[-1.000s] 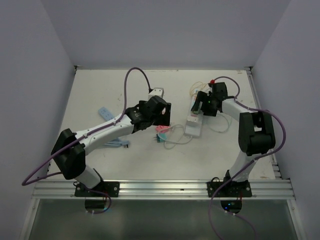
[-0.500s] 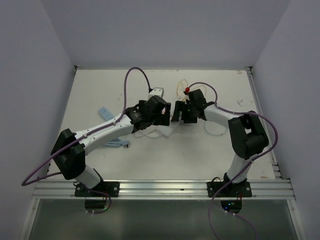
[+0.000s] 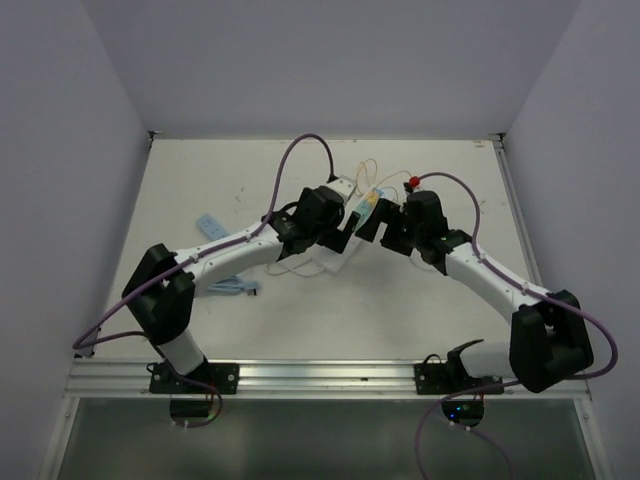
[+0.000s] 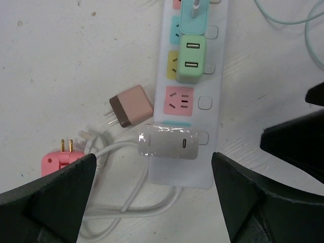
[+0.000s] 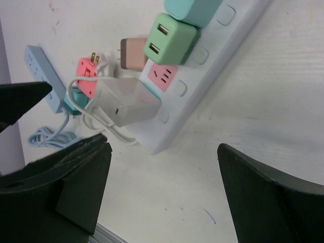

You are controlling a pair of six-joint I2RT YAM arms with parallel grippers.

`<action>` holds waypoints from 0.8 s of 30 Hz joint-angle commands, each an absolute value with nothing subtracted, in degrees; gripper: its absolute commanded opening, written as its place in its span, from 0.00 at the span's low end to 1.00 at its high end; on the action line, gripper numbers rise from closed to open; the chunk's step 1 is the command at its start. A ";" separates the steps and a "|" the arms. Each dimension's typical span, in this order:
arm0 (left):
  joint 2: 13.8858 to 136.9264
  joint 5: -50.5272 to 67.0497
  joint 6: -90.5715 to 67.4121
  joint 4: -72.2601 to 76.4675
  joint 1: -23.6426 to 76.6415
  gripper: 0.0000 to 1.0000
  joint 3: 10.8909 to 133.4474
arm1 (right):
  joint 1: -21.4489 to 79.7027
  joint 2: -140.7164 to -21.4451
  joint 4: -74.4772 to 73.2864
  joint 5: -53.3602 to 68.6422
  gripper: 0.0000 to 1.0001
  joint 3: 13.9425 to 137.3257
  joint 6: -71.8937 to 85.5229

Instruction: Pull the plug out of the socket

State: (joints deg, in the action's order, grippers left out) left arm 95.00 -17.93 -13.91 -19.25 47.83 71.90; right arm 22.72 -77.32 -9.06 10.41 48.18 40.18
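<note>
A white power strip (image 4: 218, 119) with coloured sockets lies on the table. A white charger plug (image 4: 168, 143) sits in its near-end socket. A green USB adapter (image 4: 191, 58) and a teal plug (image 4: 195, 12) sit further along. My left gripper (image 4: 154, 155) is open above the white charger, one finger on each side, not touching it. My right gripper (image 5: 163, 147) is open just off the strip's end (image 5: 167, 136), near the white charger (image 5: 126, 104). In the top view both grippers (image 3: 345, 222) (image 3: 376, 222) meet over the strip (image 3: 330, 262).
A loose brown adapter (image 4: 130, 105) and a pink plug (image 4: 58, 159) lie left of the strip, with white cable loops (image 4: 126, 202). A small blue strip (image 3: 210, 224) and its coiled blue cable (image 3: 232, 287) lie further left. Walls enclose the table.
Both grippers have come together over the power strip. The right arm swung left and raised its gripper. The strip now lies further left than a second ago.
</note>
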 commanded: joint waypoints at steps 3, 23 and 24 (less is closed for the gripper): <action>100.80 -11.34 -7.12 -17.75 45.09 1.00 77.51 | 21.71 -71.02 -5.54 6.33 0.91 40.97 47.10; 109.95 -4.22 -6.59 -25.31 43.86 0.89 81.83 | 19.69 -70.66 3.34 11.51 0.91 33.84 51.33; 109.86 -4.13 -6.94 -24.96 43.60 0.88 81.83 | 19.69 -71.01 3.86 11.69 0.91 33.75 51.33</action>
